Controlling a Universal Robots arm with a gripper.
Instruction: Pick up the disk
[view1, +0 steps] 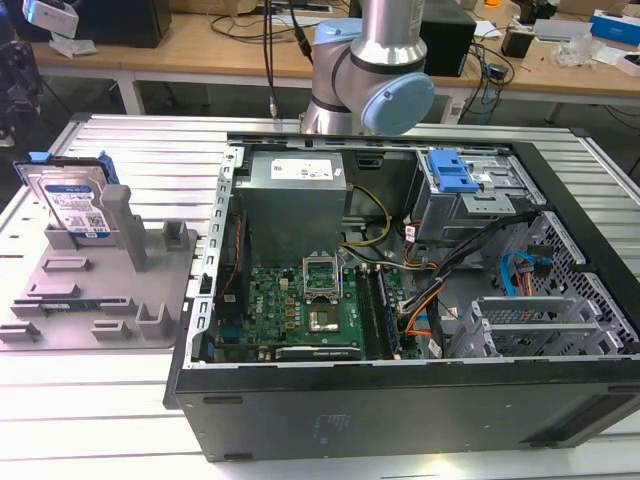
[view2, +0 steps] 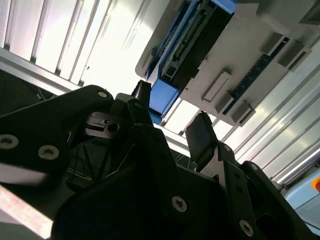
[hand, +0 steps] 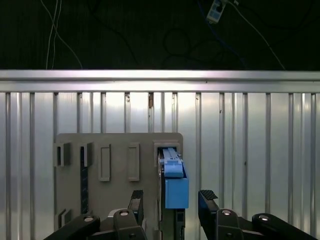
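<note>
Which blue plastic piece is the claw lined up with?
The blue-framed disk standing on edge in the grey holder, seen between the fingertips of the open gripper; the blue bracket sits inside the computer case.

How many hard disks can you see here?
1. The disk stands on edge in a slot at the grey tray's far corner, at the exterior view's left. Others may hide inside the computer case.

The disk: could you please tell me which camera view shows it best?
The exterior view: the disk stands on edge in the grey holder, its labelled face showing. Both wrist views see it edge-on, blue frame toward the open gripper.
</note>
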